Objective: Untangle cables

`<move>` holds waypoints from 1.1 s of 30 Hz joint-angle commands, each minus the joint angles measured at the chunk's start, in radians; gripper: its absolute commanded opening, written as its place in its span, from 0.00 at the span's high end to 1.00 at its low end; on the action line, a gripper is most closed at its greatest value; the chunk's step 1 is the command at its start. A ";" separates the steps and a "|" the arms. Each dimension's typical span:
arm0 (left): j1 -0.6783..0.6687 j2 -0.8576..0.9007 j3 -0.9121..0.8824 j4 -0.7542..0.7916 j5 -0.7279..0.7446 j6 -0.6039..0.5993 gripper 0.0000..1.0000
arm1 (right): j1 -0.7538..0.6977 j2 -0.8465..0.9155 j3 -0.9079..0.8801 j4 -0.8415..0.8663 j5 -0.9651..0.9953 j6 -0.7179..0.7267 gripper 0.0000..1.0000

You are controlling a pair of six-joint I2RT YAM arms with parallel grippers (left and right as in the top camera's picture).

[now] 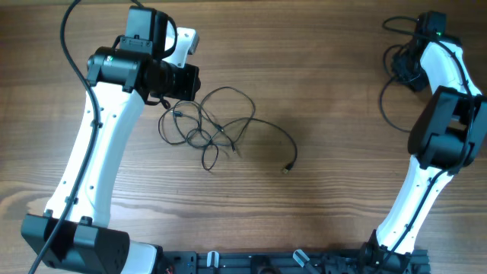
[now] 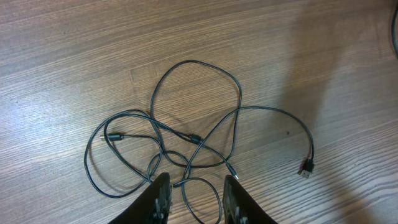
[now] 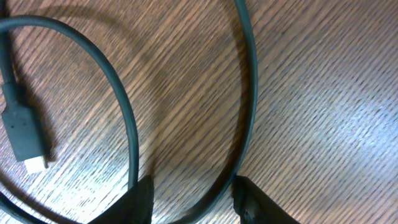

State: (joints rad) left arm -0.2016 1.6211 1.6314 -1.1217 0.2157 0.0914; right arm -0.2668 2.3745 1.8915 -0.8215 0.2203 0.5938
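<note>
Bare wooden surface (image 1: pixel 319 91); the cables (image 1: pixel 205 125) look light, limp and snag-prone. The left fingers (image 2: pixel 160 196) are spread above them, the right fingers (image 3: pixel 252 199) spread around a lone cord (image 3: pixel 127 124). Best gripped near a plug (image 2: pixel 306 167).

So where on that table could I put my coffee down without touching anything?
Widest bare wood lies between the loose plug of the tangled cables and the right arm. The far edge between both arms is free too. Crowded: the tangle beside the left arm, and the looped cable in the far right corner.
</note>
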 commanded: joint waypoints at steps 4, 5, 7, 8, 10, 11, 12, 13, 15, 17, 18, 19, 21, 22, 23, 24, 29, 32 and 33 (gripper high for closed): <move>-0.004 -0.024 0.005 0.017 0.020 0.005 0.71 | 0.012 -0.057 -0.018 -0.029 0.024 0.030 0.53; -0.004 -0.024 0.005 0.019 0.020 0.005 0.70 | 0.011 -0.057 -0.018 -0.047 0.061 0.048 0.53; -0.004 -0.024 0.005 0.023 0.020 0.005 0.70 | 0.011 -0.058 -0.018 -0.061 0.108 0.061 0.53; -0.004 -0.024 0.005 0.026 0.020 0.005 0.70 | 0.011 -0.058 -0.018 -0.063 0.122 0.061 0.53; -0.004 -0.024 0.005 0.032 0.021 0.005 0.70 | 0.011 -0.062 -0.017 -0.064 0.125 0.062 0.53; -0.004 -0.024 0.005 0.033 0.024 0.005 0.70 | 0.011 -0.065 -0.016 -0.063 0.125 0.061 0.53; -0.004 -0.024 0.005 0.033 0.027 0.005 0.70 | 0.011 -0.069 -0.013 -0.062 0.125 0.061 0.53; -0.004 -0.024 0.005 0.033 0.027 0.005 0.70 | 0.011 -0.077 -0.012 -0.058 0.125 0.056 0.53; -0.004 -0.024 0.005 0.033 0.027 0.005 0.70 | 0.013 -0.094 -0.012 -0.042 0.124 0.029 0.52; -0.004 -0.024 0.005 0.034 0.027 0.005 0.70 | 0.019 -0.109 -0.012 -0.026 0.113 0.009 0.51; -0.004 -0.024 0.005 0.035 0.027 0.005 0.70 | 0.024 -0.116 -0.012 -0.023 0.111 0.008 0.51; -0.004 -0.024 0.005 0.037 0.027 0.005 0.70 | 0.030 -0.122 -0.012 -0.016 0.097 0.008 0.50; -0.004 -0.024 0.005 0.038 0.027 0.005 0.70 | 0.035 -0.126 -0.012 0.010 0.047 0.000 0.48; -0.004 -0.024 0.005 0.037 0.027 0.005 0.70 | 0.035 -0.125 -0.013 0.014 0.017 -0.004 0.47; -0.004 -0.024 0.005 0.037 0.027 0.005 0.70 | 0.035 -0.125 -0.013 0.015 0.002 -0.010 0.47; -0.004 -0.024 0.005 0.037 0.027 0.005 0.70 | 0.035 -0.125 -0.013 0.015 0.000 -0.007 0.47; -0.004 -0.024 0.005 0.037 0.028 0.005 0.70 | 0.045 -0.125 -0.014 0.002 0.043 0.042 0.44; -0.004 -0.024 0.005 0.037 0.051 0.005 0.70 | 0.048 -0.123 -0.016 0.000 0.065 0.062 0.43; -0.004 -0.024 0.005 0.037 0.060 0.005 0.70 | 0.048 -0.123 -0.019 0.001 0.069 0.063 0.43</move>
State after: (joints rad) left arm -0.2016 1.6211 1.6314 -1.0882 0.2356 0.0917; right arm -0.2287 2.2780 1.8847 -0.8177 0.2520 0.6277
